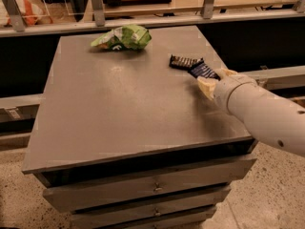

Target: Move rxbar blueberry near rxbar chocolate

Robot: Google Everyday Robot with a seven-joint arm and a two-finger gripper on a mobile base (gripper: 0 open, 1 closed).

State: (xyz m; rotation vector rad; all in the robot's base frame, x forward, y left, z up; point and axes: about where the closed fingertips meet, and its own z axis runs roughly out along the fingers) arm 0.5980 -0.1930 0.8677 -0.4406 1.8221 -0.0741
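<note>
The rxbar chocolate, a dark brown-black bar, lies flat near the right edge of the grey cabinet top. The rxbar blueberry, navy-blue with white lettering, sits just to its right and front, its far end touching or nearly touching the chocolate bar. My gripper reaches in from the right on a pale arm, with its cream fingers on either side of the blueberry bar's near end, closed on it.
A crumpled green chip bag lies at the back of the top. Drawers run below the front edge. A metal rail with posts stands behind the cabinet. The floor is speckled.
</note>
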